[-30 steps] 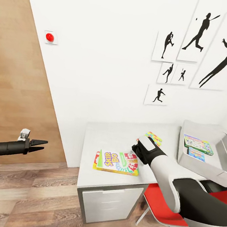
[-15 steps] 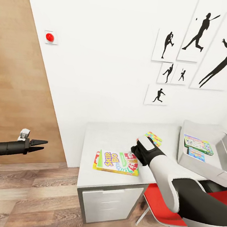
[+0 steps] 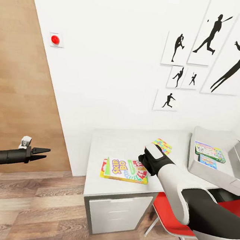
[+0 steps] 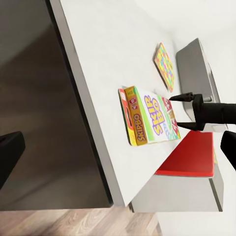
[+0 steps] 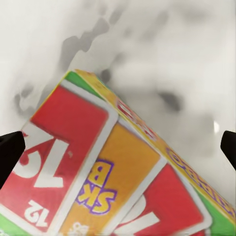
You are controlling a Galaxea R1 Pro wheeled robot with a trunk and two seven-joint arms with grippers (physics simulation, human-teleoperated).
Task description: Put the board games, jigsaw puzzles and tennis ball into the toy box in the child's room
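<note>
Beside Skip-Bo box, jigsaw puzzle, toy box.

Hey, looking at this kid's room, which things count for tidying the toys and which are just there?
For the job:
green-yellow Skip-Bo game box
colourful jigsaw puzzle square
light grey toy box
two game boxes inside it
pale grey table

Just there:
red chair
black athlete pictures
red wall button

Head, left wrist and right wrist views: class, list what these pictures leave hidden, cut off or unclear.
- Head view: right gripper's fingertips, hidden behind its own wrist above the Skip-Bo box.
- Head view: toy box, cut off at the picture's edge.
- Right wrist view: the box's print, blurred and partly cropped.
- Head view: jigsaw puzzle, partly hidden by the right arm.
</note>
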